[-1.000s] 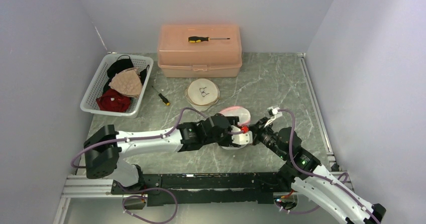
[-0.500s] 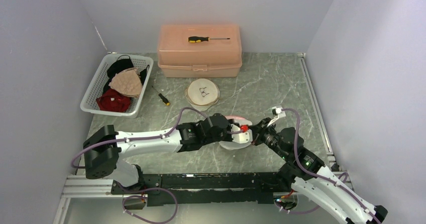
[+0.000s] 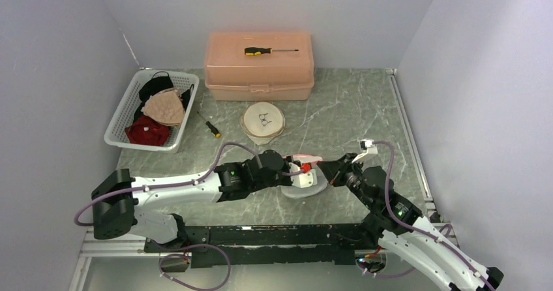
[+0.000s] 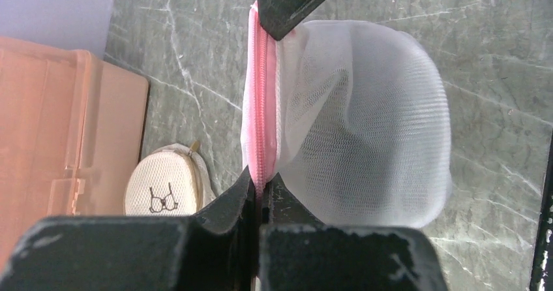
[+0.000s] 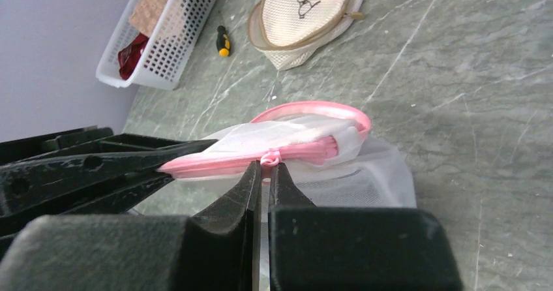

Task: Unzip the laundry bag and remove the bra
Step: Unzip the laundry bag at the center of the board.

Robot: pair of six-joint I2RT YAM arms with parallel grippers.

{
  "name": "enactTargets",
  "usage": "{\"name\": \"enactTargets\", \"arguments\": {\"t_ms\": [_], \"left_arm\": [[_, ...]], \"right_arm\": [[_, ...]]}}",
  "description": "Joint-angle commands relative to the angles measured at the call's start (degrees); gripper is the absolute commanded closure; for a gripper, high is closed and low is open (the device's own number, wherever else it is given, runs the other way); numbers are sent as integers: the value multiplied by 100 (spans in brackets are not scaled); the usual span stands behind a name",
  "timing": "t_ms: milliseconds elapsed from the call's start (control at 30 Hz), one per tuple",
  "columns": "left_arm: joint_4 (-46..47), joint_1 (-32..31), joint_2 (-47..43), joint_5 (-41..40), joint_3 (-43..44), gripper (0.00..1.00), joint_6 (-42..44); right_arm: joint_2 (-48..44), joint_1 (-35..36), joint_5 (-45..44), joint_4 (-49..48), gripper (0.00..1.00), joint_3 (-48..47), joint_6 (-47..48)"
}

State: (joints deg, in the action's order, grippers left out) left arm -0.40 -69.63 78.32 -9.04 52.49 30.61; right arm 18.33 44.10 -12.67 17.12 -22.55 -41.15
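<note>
At the near middle of the table point(image 3: 352, 102), just ahead of the arm bases: the bag point(image 3: 316, 188), white mesh with a pink zip point(image 4: 262, 95), held between both grippers and partly lifted on edge.

Progress:
- Left gripper point(image 4: 259, 180): jaws closed tight, pinching the zip band at one end of the bag.
- Right gripper point(image 5: 266, 167): jaws closed tight on the small pink pull point(image 5: 269, 157) at the opposite end.
- Zip looks shut along all the length the left wrist view shows. Judged: both holds are set, the unzipping pull is not yet made.
- Bra: not visible. The mesh shows only a pale bulge and the contents cannot be told.
- Left to do: run the pull along the zip while the other end is held, open the mouth, reach in, take the bra out.

Count, big to small:
- Arms: two.
- Box point(image 3: 259, 76): one, peach, lid down, at the back.
- Basket point(image 3: 120, 118): one, white, back left.
- Bags: two. The held one, and a cream second bag point(image 3: 263, 121) with a bra drawing, lying just in front of the box.
- Garments in the basket: three seen, black point(image 3: 155, 85), tan point(image 3: 164, 107), red point(image 3: 147, 132).
- Screwdrivers: two. A long one on the box lid point(image 3: 269, 50), a short one on the table beside the basket point(image 3: 212, 128).
</note>
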Motion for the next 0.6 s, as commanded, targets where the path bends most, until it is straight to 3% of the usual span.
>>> {"name": "enactTargets", "arguments": {"t_ms": [0,567], "left_arm": [[-285,-43,-402,-191,-130,97,-237],[-552,-79,-859,-505,-406,97,-366]], "right_arm": [[93,-61,-915,-29,100,-50,-116],[647,-112,-1073,-365,100,-75,-284]]}}
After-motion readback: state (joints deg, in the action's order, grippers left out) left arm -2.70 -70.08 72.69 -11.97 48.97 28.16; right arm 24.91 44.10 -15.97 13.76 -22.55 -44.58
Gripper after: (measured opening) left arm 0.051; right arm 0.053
